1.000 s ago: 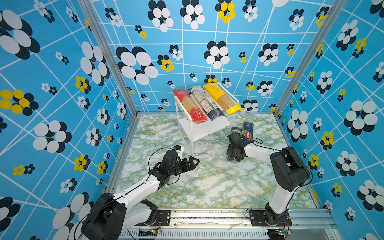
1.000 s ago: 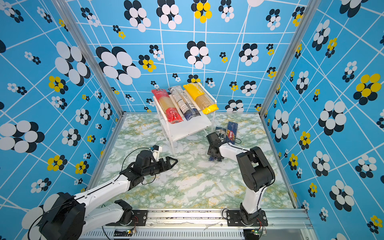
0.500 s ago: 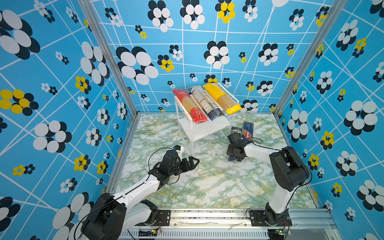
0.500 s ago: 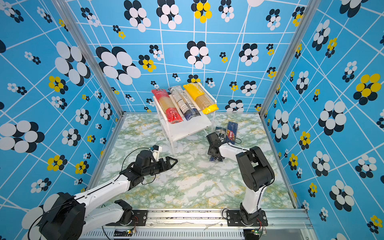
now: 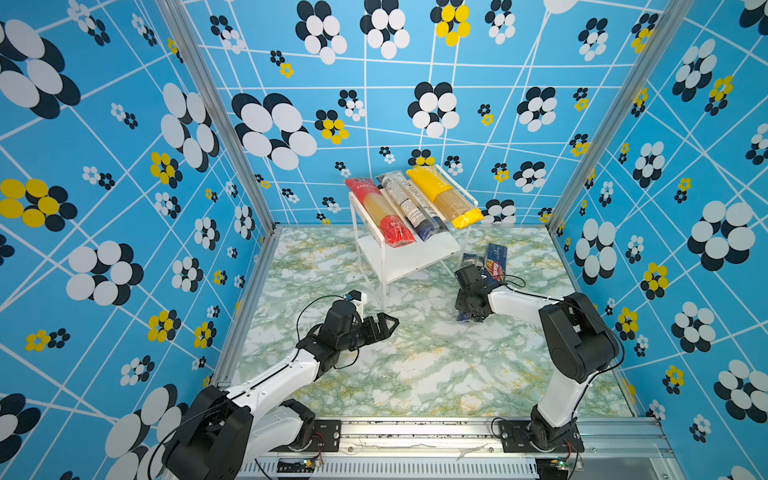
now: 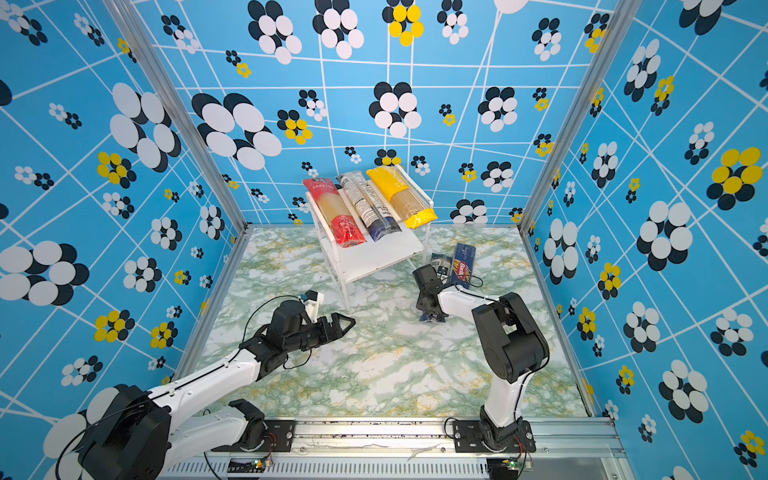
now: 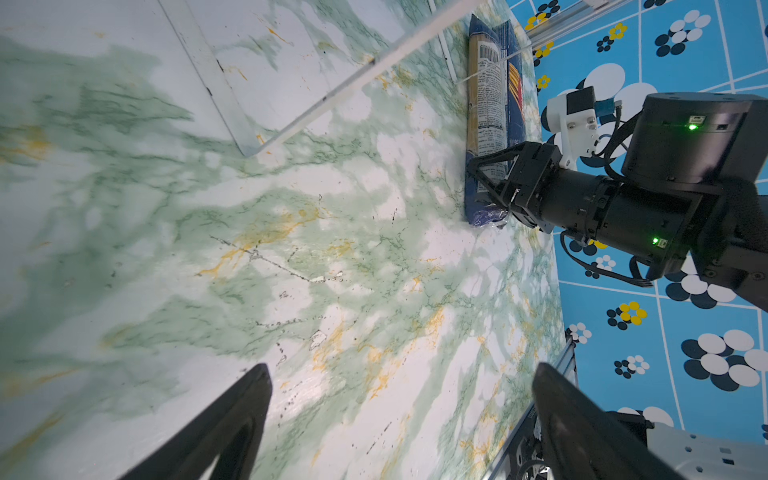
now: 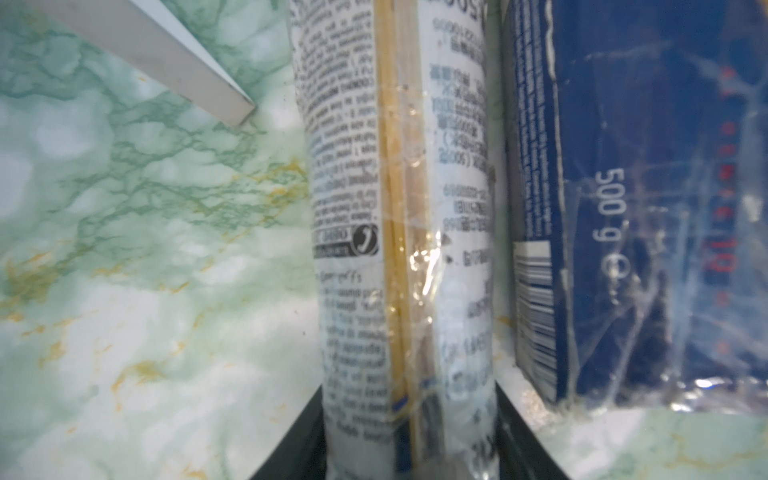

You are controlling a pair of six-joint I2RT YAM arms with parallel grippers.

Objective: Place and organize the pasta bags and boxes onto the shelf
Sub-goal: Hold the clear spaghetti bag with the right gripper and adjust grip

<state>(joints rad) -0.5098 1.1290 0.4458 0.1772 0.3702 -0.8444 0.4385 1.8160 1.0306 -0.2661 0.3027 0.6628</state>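
Bench: green marble.
Walls: blue, flowered.
Shelf: leg near bag.
Box: just beside bag.
Left claw: spread, empty.
Right claw: pinching bag.

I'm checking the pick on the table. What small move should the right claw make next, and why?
Probably lift straight up a little. The right claw straddles the see-through pack, fingers against both its sides, while it lies on the table close beside the navy box; rising first avoids dragging that box.
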